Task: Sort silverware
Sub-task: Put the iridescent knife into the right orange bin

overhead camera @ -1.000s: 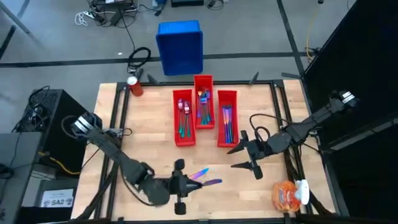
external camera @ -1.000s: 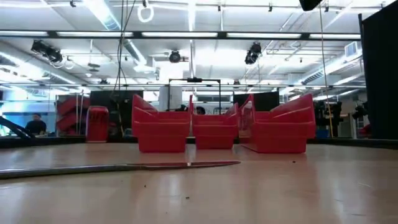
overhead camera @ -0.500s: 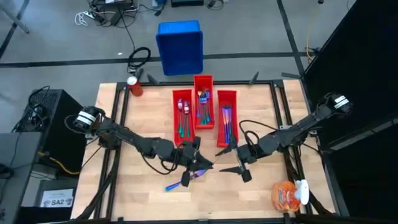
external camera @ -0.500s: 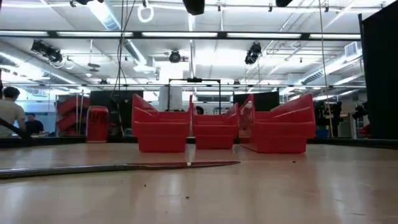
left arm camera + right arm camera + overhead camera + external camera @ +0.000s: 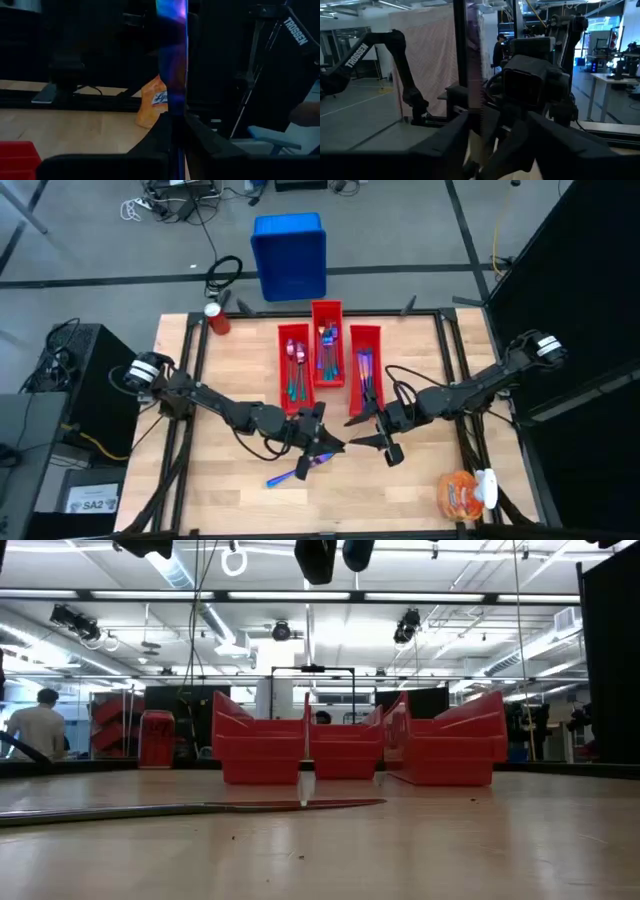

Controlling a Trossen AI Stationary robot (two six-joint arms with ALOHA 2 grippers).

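The left gripper (image 5: 325, 446), in front of the three red bins (image 5: 329, 366), is clamped on an upright iridescent utensil (image 5: 172, 65), and the right gripper (image 5: 362, 430) just beside it is still open, not gripping the piece; a handover is judged under way, so one grip should be confirmed before the other is released. Another iridescent utensil (image 5: 286, 477) lies loose on the table (image 5: 230, 380). Sorted silverware (image 5: 328, 352) is held lengthwise in every bin.
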